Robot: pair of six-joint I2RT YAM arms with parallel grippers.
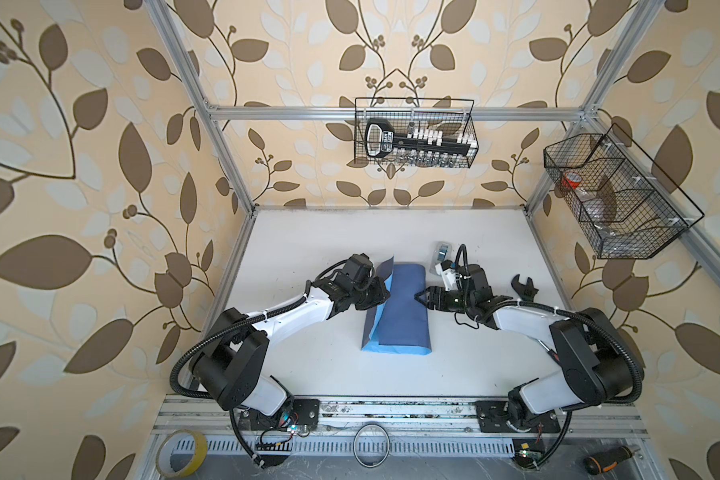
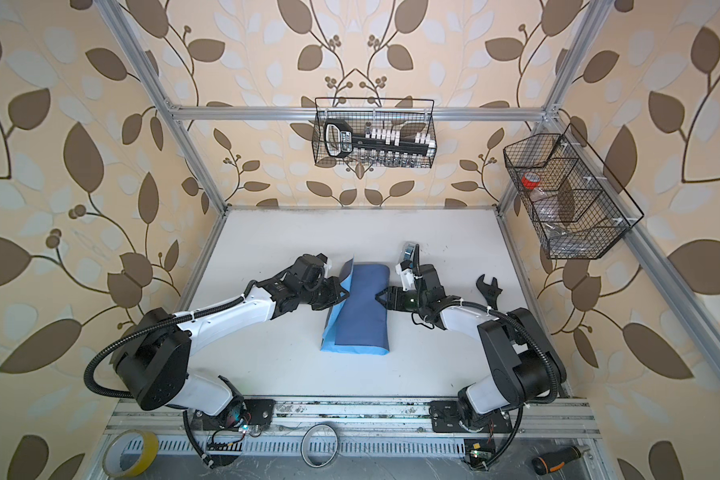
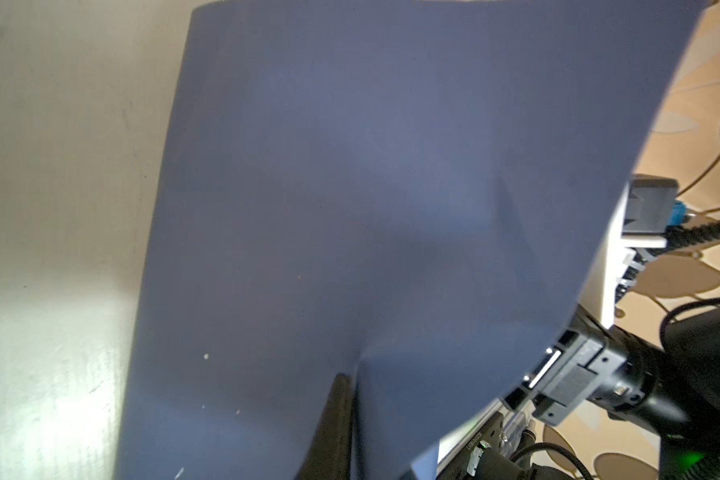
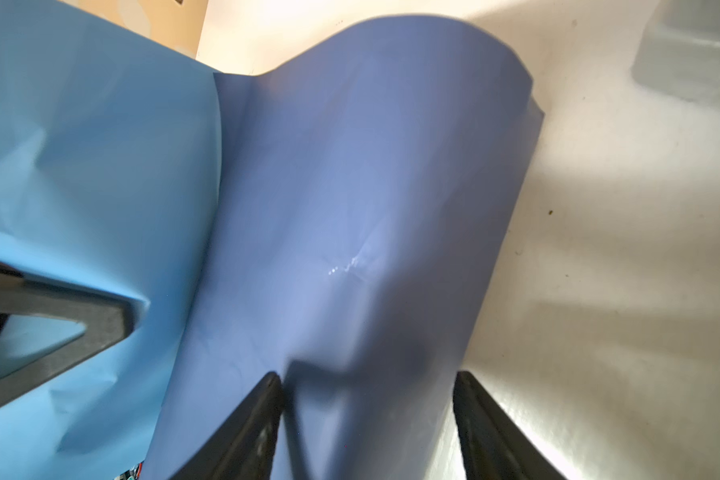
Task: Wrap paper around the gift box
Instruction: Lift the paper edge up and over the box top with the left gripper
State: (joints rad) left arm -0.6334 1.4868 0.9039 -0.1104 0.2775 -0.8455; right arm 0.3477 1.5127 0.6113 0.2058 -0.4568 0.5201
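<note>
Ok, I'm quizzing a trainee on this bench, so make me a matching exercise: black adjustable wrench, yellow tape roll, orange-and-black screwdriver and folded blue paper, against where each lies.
Things:
1. black adjustable wrench
2. yellow tape roll
3. orange-and-black screwdriver
4. folded blue paper

Places:
A. front ledge, left end
B. white table, between left gripper and right gripper
C. front ledge, right end
D. white table, near its right edge

Pairs: 1-D, 2-A, 3-C, 4-B
</note>
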